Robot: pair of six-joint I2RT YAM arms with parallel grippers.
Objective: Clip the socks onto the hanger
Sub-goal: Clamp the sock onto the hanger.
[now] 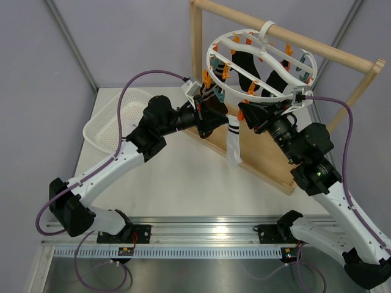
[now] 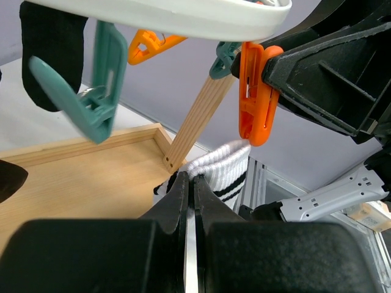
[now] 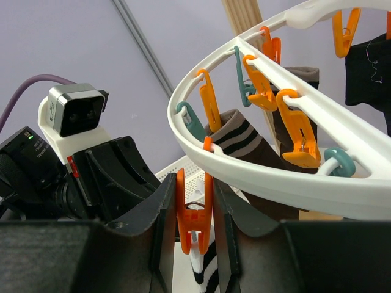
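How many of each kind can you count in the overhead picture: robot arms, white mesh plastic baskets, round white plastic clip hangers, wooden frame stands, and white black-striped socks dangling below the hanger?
Robot arms: 2
White mesh plastic basket: 1
Round white plastic clip hanger: 1
Wooden frame stand: 1
White black-striped sock: 1
Total: 6

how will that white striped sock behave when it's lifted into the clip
Probably floppy: the white striped sock droops straight below the left gripper pinching its cuff, so the free end may swing. It looks light, and ribbed knit seems unlikely to slip. The soft cuff should squash into the orange clip.
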